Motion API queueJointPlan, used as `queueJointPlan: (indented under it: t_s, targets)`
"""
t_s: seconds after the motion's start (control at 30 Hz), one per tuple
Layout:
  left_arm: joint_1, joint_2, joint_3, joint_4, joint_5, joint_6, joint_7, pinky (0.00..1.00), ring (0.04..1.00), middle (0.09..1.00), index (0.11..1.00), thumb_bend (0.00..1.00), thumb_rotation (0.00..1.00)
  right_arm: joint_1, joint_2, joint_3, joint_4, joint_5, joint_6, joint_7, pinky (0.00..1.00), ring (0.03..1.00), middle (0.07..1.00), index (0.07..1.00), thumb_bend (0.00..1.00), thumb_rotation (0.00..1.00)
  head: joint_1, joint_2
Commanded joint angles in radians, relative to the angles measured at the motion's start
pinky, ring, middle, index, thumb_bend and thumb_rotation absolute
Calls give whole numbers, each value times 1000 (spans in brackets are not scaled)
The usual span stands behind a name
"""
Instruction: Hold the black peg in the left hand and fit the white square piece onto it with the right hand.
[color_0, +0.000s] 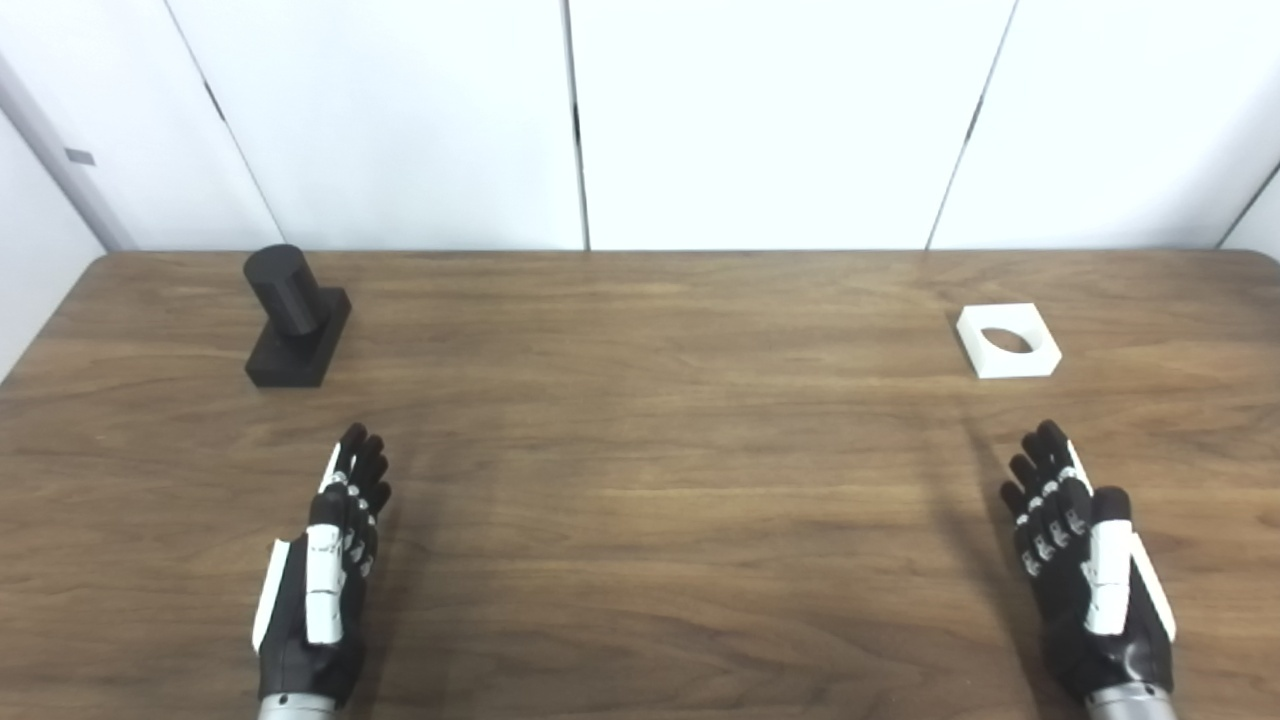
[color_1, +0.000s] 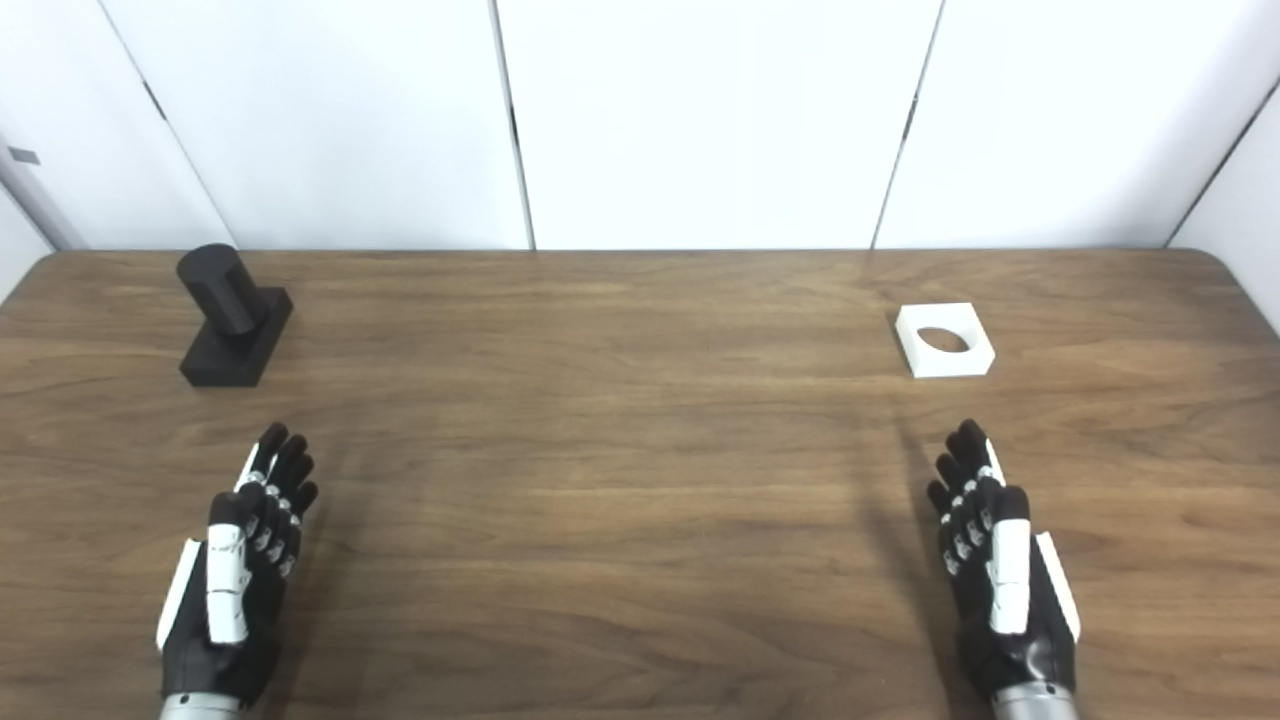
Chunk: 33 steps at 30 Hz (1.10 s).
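In the left eye view, nearest the camera, the black-and-white left hand (color_0: 325, 580) sits low over the brown wooden table (color_0: 640, 480) by its near edge, fingers extended and held loosely together, grasping nothing. The matching right hand (color_0: 1085, 570) mirrors it near the right end of that edge, likewise released and empty. Both wrists are cut off by the bottom of the picture. The black cylindrical peg on its black rectangular base (color_0: 295, 318) stands toward the far left corner, well beyond the left hand's fingertips and apart from them. The white square piece with a round hole (color_0: 1008, 341) lies flat toward the far right corner, just beyond and slightly left of the right hand, not touching it.

In the right eye view the same layout sits shifted leftward: the table's rounded far right corner shows, which the other view crops, while the far left corner stays in view. Whether either palm touches the wood cannot be made out in either view.
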Motion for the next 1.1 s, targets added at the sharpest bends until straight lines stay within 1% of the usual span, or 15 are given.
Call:
queueJointPlan:
  t_s: [0.0,0.07,0.37,0.53,0.63,0.73,0.8,0.87,1.03,1.07]
  targets:
    - [-28,-23,4,-15,13,-23,4,1000,991,985,994,695,1000,-17,15,-2,-23,-3,-31,8,1000,1000,1000,1000,656,1000,2,0]
    - [-27,-23,4,-17,13,-20,4,1000,996,985,995,698,1000,-17,14,-1,-26,-5,-24,7,1000,1000,1000,1000,657,1000,3,1]
    - [-27,-27,5,-13,14,-23,11,1000,988,976,979,700,1000,-16,14,-1,-24,-5,-32,10,1000,1000,1000,1000,656,1000,0,-1]
    - [-28,-33,1,-10,21,-27,14,998,985,967,965,729,1000,-15,14,-7,-27,-3,-19,2,1000,1000,1000,1000,684,1000,43,-13]
    - [-25,-37,-5,-9,33,-29,18,986,983,969,965,731,1000,-13,10,-9,-26,-2,-16,4,1000,1000,1000,1000,691,1000,63,-24]
    - [-18,-46,-16,-12,56,-30,30,995,992,974,971,723,1000,-12,2,-13,-10,5,-36,15,1000,1000,1000,1000,677,1000,104,-51]
    - [-14,-54,-21,-6,58,-45,33,987,989,974,978,694,1000,-11,-3,-15,-2,9,-43,22,1000,1000,1000,1000,670,1000,137,-72]
    - [-12,-62,-27,4,62,-64,36,957,975,965,970,673,1000,-10,-5,-18,4,10,-50,26,1000,1000,1000,1000,668,1000,163,-88]
    - [-10,-77,-46,31,76,-95,49,936,960,967,968,686,984,-9,-16,-23,14,-2,-62,38,1000,1000,1000,1000,676,1000,236,-135]
    - [-10,-79,-50,40,83,-107,51,925,954,968,970,667,990,-9,-18,-25,16,3,-58,42,1000,1000,1000,1000,685,1000,252,-147]
